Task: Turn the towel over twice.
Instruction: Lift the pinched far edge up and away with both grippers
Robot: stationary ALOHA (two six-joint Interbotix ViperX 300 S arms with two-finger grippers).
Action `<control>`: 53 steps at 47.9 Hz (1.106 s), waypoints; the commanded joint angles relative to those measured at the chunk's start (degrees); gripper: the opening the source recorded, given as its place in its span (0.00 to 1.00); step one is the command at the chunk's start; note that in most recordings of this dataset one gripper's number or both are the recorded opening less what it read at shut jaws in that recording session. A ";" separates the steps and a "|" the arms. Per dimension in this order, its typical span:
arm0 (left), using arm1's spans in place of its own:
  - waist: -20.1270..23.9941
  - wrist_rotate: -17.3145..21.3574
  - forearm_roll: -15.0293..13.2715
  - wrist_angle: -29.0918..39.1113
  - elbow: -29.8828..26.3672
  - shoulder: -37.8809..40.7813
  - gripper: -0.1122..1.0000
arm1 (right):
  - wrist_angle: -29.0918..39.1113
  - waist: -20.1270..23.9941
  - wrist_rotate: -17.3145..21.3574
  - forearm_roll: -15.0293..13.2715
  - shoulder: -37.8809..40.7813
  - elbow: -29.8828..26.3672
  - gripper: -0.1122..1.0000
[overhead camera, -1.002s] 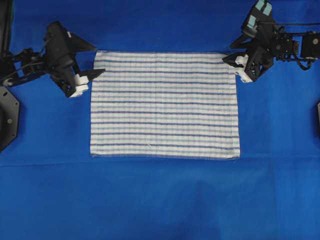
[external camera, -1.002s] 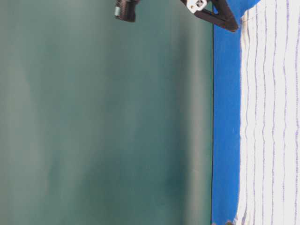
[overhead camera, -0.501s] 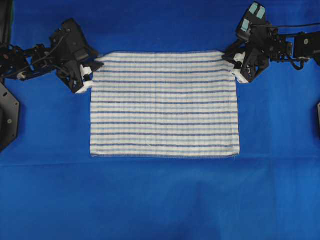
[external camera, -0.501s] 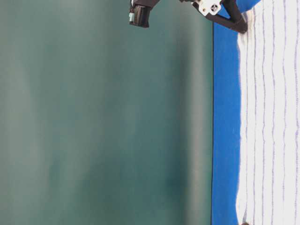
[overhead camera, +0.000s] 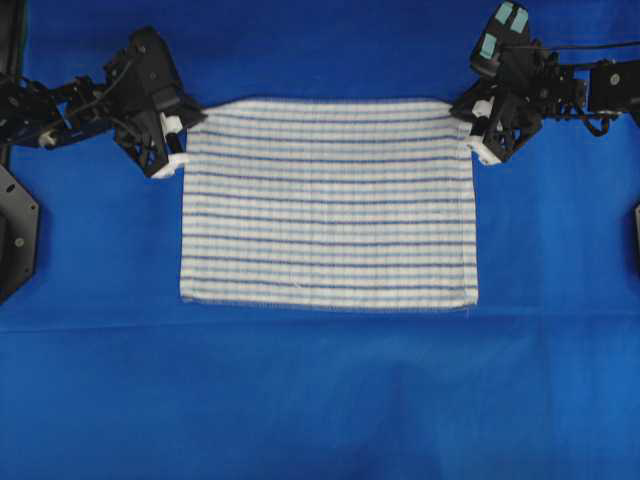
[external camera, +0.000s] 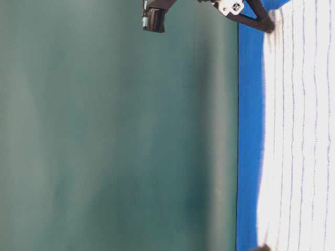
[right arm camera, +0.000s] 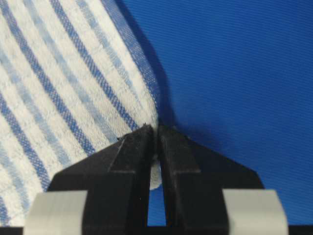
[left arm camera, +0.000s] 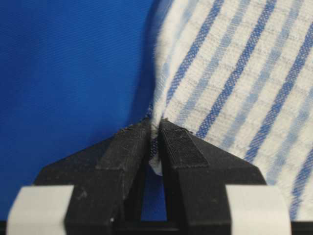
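The towel (overhead camera: 330, 205), white with thin blue stripes, lies spread on the blue sheet. My left gripper (overhead camera: 181, 135) is shut on the towel's far left corner (left arm camera: 161, 147); cloth is pinched between its black fingers (left arm camera: 129, 147). At the far right corner, my right gripper (overhead camera: 468, 122) is shut on the towel (right arm camera: 154, 171), with a fold of cloth squeezed between its fingers (right arm camera: 132, 149). In the table-level view one gripper grips the towel (external camera: 298, 130) at its far edge.
A plain blue sheet (overhead camera: 320, 400) covers the table all round the towel. Black arm bases stand at the left edge (overhead camera: 15, 235) and the right edge (overhead camera: 636, 230). A green wall (external camera: 115, 130) is behind.
Both grippers closed from open onto the towel's far corners. The far edge has been drawn a little toward the back.
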 commanded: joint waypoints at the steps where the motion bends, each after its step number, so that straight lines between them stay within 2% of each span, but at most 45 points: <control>1: 0.79 0.09 -0.09 0.09 -1.14 -3.52 0.14 | 1.41 -1.49 0.09 -0.44 -3.08 -1.67 0.16; 20: 3.60 1.32 0.00 5.63 -7.03 -15.47 0.14 | 7.65 -7.12 0.09 -5.36 -10.90 -8.96 0.16; 31: 3.78 1.76 0.00 7.12 -10.02 -20.83 0.14 | 12.39 -7.12 0.18 -8.26 -15.29 -13.97 0.16; 33: 3.96 3.16 0.00 7.21 -10.37 -21.80 0.14 | 13.27 -7.12 0.26 -8.88 -16.44 -14.77 0.16; 36: 3.87 8.26 0.00 7.29 -10.72 -23.73 0.14 | 14.24 -7.03 0.26 -9.76 -18.19 -15.82 0.16; 37: 3.87 8.70 0.00 7.29 -10.90 -24.35 0.14 | 14.59 -7.03 0.26 -10.02 -18.81 -16.08 0.16; 47: 3.43 8.35 0.00 7.91 -12.04 -30.23 0.14 | 16.96 -5.36 0.26 -11.25 -24.70 -17.14 0.16; 53: 2.55 7.73 0.00 9.40 -11.60 -34.19 0.14 | 18.54 -2.64 0.26 -11.25 -27.95 -16.26 0.16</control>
